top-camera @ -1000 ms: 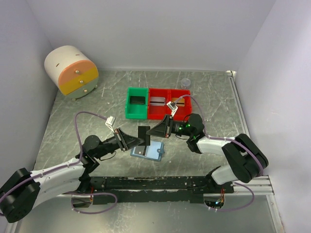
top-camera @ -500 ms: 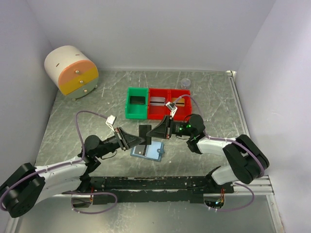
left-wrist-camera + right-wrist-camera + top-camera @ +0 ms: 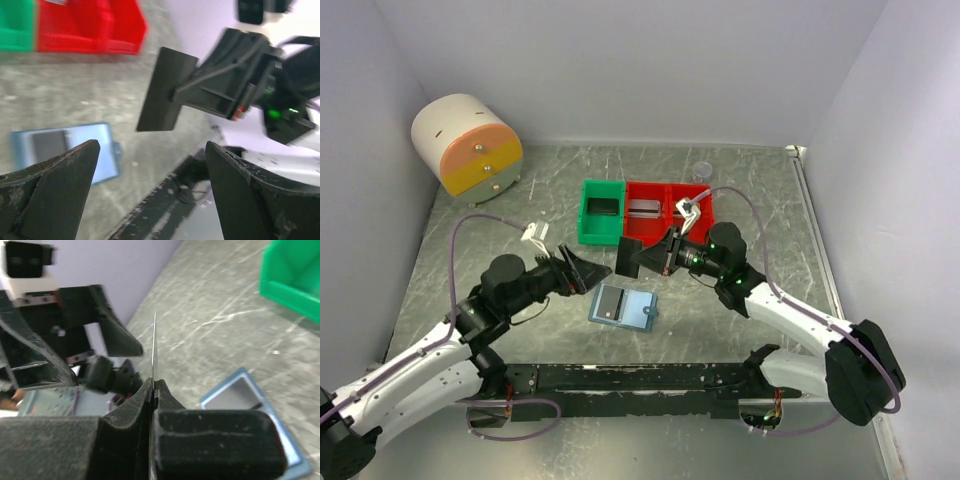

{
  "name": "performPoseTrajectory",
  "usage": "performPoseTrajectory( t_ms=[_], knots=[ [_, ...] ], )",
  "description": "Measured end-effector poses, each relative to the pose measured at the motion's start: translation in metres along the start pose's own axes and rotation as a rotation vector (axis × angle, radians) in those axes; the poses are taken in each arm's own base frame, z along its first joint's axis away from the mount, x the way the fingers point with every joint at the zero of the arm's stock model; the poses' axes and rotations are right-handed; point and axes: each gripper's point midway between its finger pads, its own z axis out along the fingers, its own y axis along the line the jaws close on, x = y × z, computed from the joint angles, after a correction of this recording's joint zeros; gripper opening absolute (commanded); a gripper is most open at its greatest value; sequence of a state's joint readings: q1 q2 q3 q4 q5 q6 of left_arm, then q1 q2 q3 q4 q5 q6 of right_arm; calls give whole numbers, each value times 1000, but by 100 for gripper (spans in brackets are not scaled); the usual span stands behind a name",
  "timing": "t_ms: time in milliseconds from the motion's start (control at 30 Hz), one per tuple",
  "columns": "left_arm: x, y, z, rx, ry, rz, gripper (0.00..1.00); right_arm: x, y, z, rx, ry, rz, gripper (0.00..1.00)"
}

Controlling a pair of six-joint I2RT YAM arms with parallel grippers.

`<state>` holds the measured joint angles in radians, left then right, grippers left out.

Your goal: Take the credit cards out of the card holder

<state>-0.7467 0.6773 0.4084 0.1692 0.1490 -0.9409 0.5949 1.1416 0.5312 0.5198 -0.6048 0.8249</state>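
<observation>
The blue-grey card holder point(image 3: 638, 310) lies open on the table, a grey card point(image 3: 610, 302) showing in its left panel. My right gripper point(image 3: 647, 259) is shut on a dark credit card point(image 3: 627, 257), held on edge above the table behind the holder. In the right wrist view the card point(image 3: 154, 342) stands edge-on between the shut fingertips point(image 3: 161, 390). My left gripper point(image 3: 595, 272) is open just left of the card, touching nothing. Its wrist view shows the dark card point(image 3: 167, 90) ahead and the holder point(image 3: 92, 150) below.
A green bin point(image 3: 602, 232) and a red two-part bin point(image 3: 668, 232) stand behind the grippers; a dark flat item lies in the green one. A cream and orange drawer drum point(image 3: 468, 145) sits at the back left. A black rail point(image 3: 650, 378) runs along the near edge.
My left gripper has opened, let go of the dark card and drawn back to the left. The right gripper has taken the card and carried it slightly back.
</observation>
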Motion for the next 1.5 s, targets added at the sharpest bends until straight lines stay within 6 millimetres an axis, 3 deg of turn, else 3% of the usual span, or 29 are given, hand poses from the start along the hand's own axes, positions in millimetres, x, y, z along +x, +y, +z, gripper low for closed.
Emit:
performPoseTrajectory(
  t_ms=[233,400,600,667,900,1300,1500],
  knots=[
    [-46,55,-19,-510,-27,215,100,-21,-42,3,263,-28,-129,0],
    [-66,97,-40,-786,3,324,100,-26,-55,23,401,7,-286,0],
    [-141,129,-92,-1006,-116,342,100,-29,-61,64,513,101,-552,0],
    [-157,135,-105,-1028,-167,326,99,-34,-69,74,548,118,-620,0],
    [-122,149,-111,-958,-117,287,100,-59,-93,98,647,153,-794,0],
    [-131,121,-115,-846,-211,327,98,-78,-129,140,743,225,-951,0],
    [-136,101,-119,-774,-261,359,98,-78,-143,151,764,262,-994,0]
  ],
)
